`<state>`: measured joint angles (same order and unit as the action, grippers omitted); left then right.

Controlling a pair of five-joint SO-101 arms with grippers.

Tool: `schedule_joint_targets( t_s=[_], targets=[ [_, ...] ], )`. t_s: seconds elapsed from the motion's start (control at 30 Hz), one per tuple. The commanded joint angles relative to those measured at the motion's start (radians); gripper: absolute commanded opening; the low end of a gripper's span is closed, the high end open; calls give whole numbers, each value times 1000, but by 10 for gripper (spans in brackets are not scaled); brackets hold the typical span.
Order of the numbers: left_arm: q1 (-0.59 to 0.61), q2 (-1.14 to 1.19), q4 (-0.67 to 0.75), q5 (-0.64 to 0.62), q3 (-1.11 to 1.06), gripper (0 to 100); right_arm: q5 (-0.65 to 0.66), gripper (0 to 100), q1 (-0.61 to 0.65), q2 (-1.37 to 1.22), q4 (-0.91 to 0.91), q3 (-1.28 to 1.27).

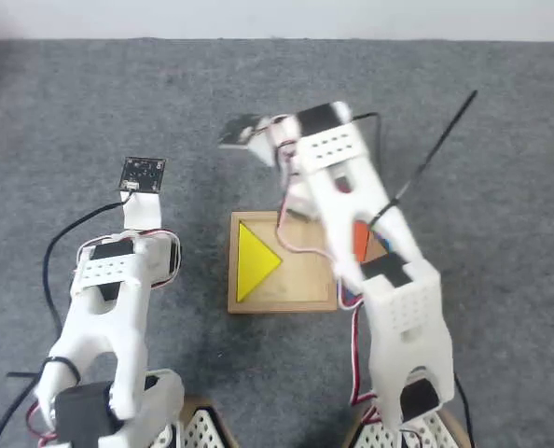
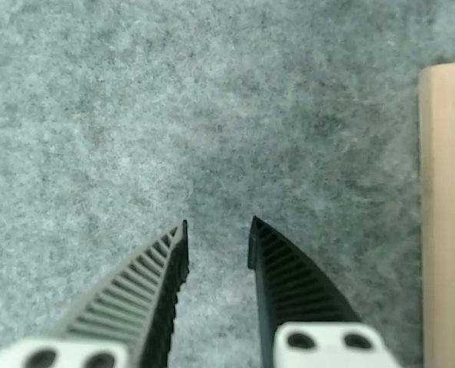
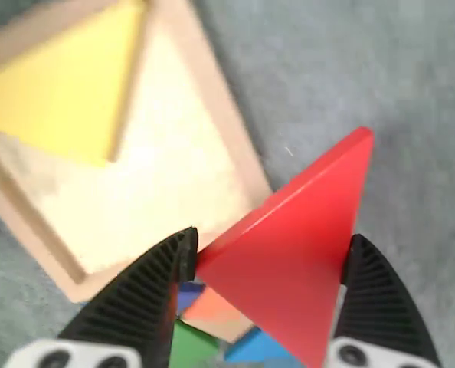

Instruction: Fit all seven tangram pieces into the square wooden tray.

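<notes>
Your right gripper [image 3: 272,244] is clamped on the red triangle [image 3: 289,284] by a corner of the tray [image 3: 235,153], left gripper [image 2: 217,227] gapes empty over the mat [image 2: 135,115]; piece looks light, rigid, slick, so pinch flat edges, never points.

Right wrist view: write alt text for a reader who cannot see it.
The right gripper clamps a red triangle near a corner of the wooden tray, which holds one yellow triangle. Beneath the gripper lie a green piece, a blue piece and an orange piece on grey carpet.
</notes>
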<state>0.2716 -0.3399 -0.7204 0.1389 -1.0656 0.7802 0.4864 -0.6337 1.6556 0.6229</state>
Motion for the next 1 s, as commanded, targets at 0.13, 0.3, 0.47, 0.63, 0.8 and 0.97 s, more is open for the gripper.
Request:
schedule_joint_targets(
  t_s=[0.13, 0.3, 0.47, 0.63, 0.8, 0.97],
  targets=[
    [-6, -6, 18, 5, 4, 123, 25, 227, 133, 47, 12, -60],
    [-6, -6, 18, 5, 4, 123, 9, 227, 168, 16, -19, -97],
    [-6, -6, 18, 5, 4, 123, -11, 227, 186, 13, -45, -101],
    [-6, -6, 18, 5, 4, 123, 41, 226, 197, 16, -93, -169],
    [-6, -6, 18, 5, 4, 123, 75, 226, 199, 24, -179, -259],
    [-6, -6, 18, 5, 4, 123, 77, 231, 194, 24, -177, -262]
  ],
)
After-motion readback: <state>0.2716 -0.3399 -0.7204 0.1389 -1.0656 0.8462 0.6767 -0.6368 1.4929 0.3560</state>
